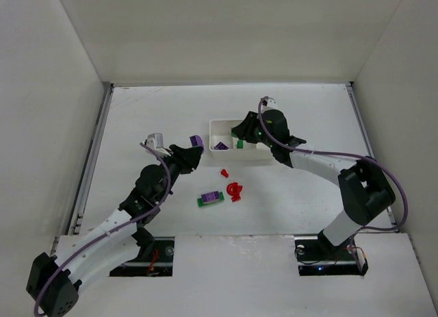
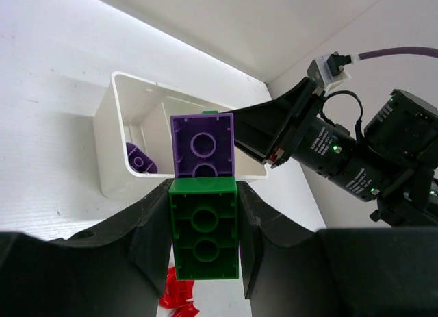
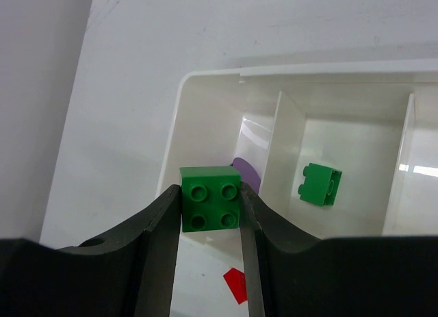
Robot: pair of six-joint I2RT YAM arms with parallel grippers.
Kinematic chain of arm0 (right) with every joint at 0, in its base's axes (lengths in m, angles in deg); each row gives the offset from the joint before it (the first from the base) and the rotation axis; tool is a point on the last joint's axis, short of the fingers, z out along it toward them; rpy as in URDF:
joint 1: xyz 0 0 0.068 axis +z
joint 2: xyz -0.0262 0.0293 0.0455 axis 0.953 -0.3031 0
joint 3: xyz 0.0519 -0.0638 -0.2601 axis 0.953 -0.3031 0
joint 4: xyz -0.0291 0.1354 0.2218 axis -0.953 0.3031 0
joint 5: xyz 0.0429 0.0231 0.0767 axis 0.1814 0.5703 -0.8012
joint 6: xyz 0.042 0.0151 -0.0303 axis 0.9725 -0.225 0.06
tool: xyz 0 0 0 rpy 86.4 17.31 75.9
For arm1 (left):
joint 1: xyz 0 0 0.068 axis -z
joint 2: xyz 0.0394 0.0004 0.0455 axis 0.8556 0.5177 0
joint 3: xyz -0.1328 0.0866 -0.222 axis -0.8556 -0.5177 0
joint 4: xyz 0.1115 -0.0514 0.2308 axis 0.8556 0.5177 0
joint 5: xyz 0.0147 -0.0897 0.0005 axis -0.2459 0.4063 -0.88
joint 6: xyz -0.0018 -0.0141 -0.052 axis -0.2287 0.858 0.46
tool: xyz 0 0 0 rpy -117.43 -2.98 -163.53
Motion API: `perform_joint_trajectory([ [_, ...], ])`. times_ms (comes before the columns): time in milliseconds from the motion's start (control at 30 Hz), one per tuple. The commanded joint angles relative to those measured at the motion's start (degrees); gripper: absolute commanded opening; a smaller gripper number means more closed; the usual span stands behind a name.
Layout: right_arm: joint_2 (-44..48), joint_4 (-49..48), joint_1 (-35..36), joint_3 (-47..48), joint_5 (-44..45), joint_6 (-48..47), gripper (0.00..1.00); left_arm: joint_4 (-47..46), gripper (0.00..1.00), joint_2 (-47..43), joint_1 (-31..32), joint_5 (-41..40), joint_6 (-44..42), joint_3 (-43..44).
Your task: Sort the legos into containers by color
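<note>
Two loads held.
Steer your right gripper (image 3: 211, 218), clamping a green brick (image 3: 209, 200), to the middle compartment (image 3: 342, 146); left gripper (image 2: 204, 214) grips a purple-green stack (image 2: 203, 187).

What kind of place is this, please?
Probably a laboratory robot test cell: two white-and-black robot arms at a white table, plain white walls on three sides, a small white plastic tray with coloured toy bricks.

White table (image 1: 137, 118) with tray (image 1: 226, 122), legos (image 1: 211, 198)
</note>
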Motion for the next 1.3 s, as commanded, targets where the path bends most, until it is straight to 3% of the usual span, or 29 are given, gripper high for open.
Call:
perform_joint_trajectory([
  [0,1.5,-0.8,0.4,0.6,1.2,-2.4,0.35,-2.0,0.15,0.4,-0.3,0.8,0.1,1.8],
  [433,3.9,-0.3,-0.1,-0.9,3.3,-4.2,0.35,-1.7,0.15,3.7,-1.9,0.7,0.4,3.8],
  [867,-1.3,-0.1,-1.3,0.8,6.4,-4.7,0.36,-3.3,0.15,6.6,-0.9,1.1,0.9,3.5],
  [1000,-1.9,0.4,-1.3,1.2,8.3,-5.3,0.42,-4.7,0.15,8.2,-0.2,2.0,1.4,4.1],
  [1133,0.4,0.3,-1.1,0.6,8.1,-5.0,0.65,-6.5,0.16,9.3,0.5,3.7,2.7,4.1],
  [1267,5.4,0.0,-1.0,-0.9,7.1,-4.5,0.77,-9.0,0.16,10.0,-0.2,6.6,4.8,3.7],
])
